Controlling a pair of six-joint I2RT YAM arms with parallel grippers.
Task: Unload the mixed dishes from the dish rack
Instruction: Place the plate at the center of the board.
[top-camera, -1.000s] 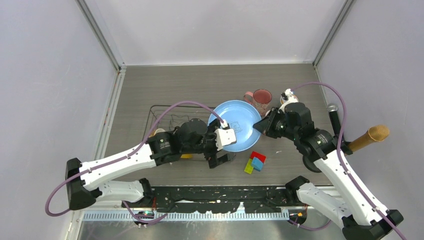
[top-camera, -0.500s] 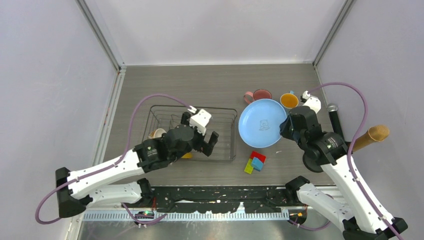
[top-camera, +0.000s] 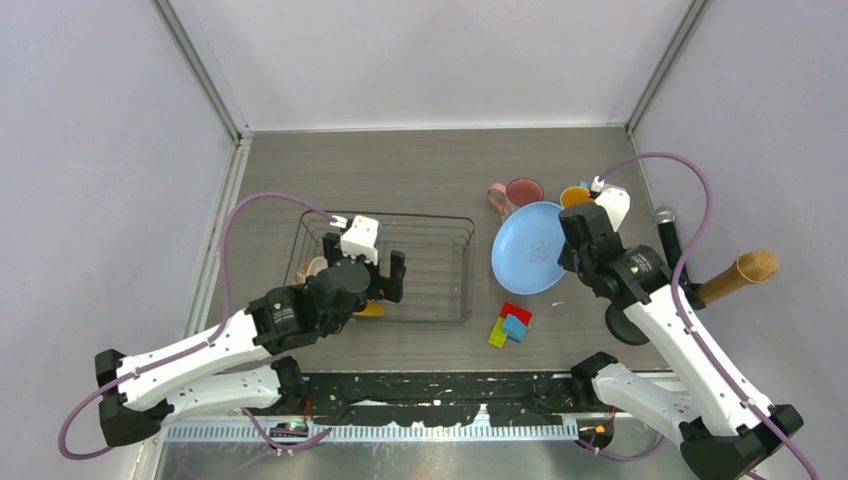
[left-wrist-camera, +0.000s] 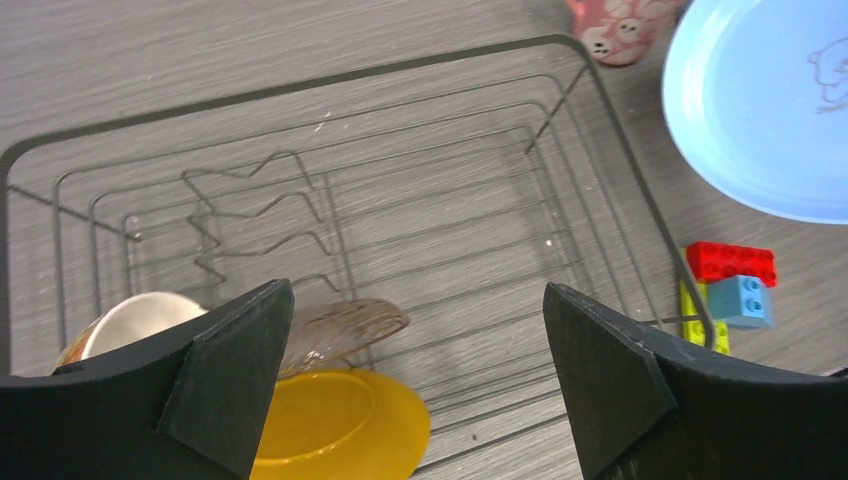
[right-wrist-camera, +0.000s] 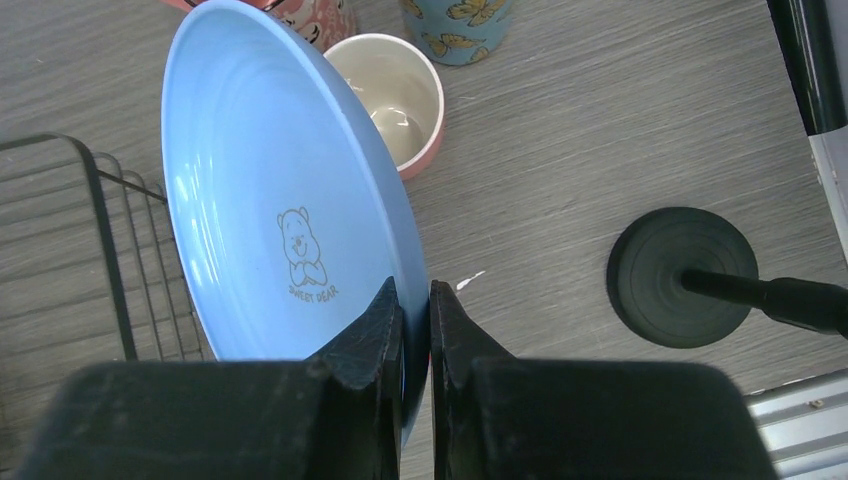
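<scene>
- Overhead, the dish rack (top-camera: 471, 270) is a rectangular basket of thin dark wire with parallel bars and a zigzag divider. It lies on the grey wood-grain table (top-camera: 400, 165) with its long axis running left to right.
- Above the rack hovers the left gripper (left-wrist-camera: 415, 300), its two black fingers spread wide and holding nothing.
- Three things sit in the rack's near left corner. They are one glossy yellow bowl (left-wrist-camera: 340, 435), one cream bowl (left-wrist-camera: 140, 318), and one brownish, translucent ribbed piece (left-wrist-camera: 345, 325) between them. I cannot tell what that piece is.
- Off to the right, the right gripper (right-wrist-camera: 411, 295) is pinched narrow on the rim of the light blue plate (right-wrist-camera: 260, 180), which is round, smooth and shiny, with a small bear drawn at its centre.
- That plate is outside the rack, just to its right, tilted up on edge — its hollow face is turned toward the rack, and its length runs away from the fingers toward the mugs.
- Three mugs stand upright on the table beyond the plate, mouths up. They are the speckled pink mug (right-wrist-camera: 315, 20), the salmon mug (right-wrist-camera: 390, 100) with a cream inside, and the blue mug (right-wrist-camera: 455, 25), patterned with butterflies and orange inside.
- Three small studded blocks lie touching near the rack's near right corner — a red block (left-wrist-camera: 730, 262), a blue block (left-wrist-camera: 745, 300) and a yellow-green block (left-wrist-camera: 690, 320).
</scene>
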